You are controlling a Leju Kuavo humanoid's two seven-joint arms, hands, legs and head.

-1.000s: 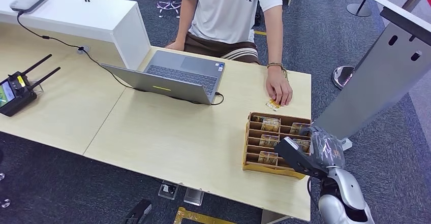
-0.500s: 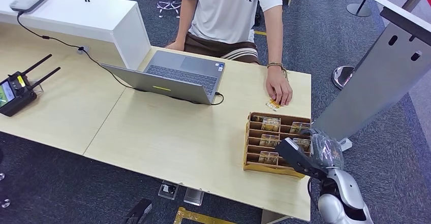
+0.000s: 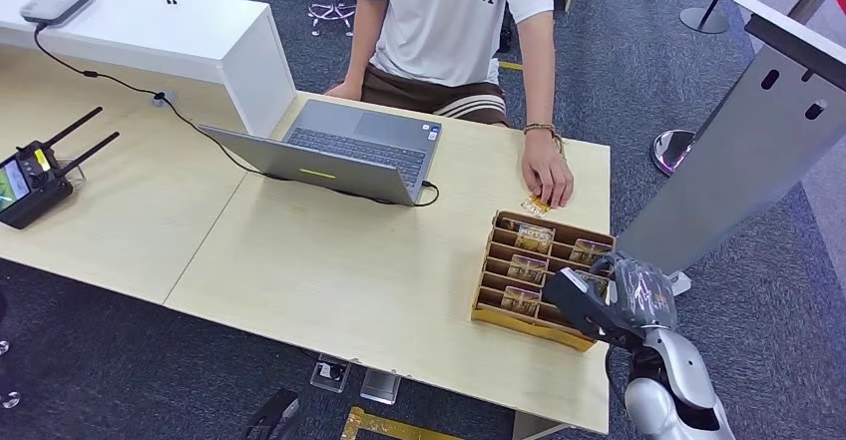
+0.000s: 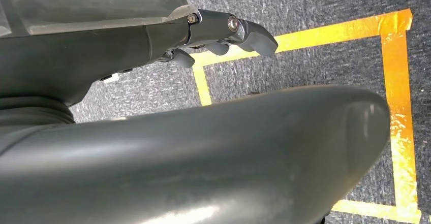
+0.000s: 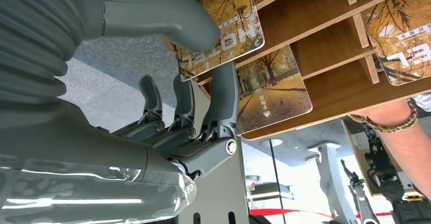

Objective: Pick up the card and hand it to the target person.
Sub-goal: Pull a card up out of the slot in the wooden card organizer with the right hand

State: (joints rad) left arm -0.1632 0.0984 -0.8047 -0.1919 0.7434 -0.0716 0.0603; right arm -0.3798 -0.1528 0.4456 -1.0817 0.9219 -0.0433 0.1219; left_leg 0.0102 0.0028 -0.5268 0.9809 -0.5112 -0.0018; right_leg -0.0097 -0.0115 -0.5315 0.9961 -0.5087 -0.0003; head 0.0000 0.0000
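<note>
in the wooden organizer (image 3: 486,290), the right robot hand (image 5: 167,82) pinches a card (image 5: 223,26).

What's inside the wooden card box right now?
The wooden card box holds several autumn-print cards in its slots. The right hand covers the near right corner, pinching one card there.

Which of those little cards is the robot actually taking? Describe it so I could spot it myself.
Find the wooden slotted box on the light table, near the corner below the seated person's hand. At the box's edge nearest the robot, the right hand pinches one card. Unlike the cards lying in their slots, this autumn-tree card marked HOTEL sits between thumb and finger.
</note>
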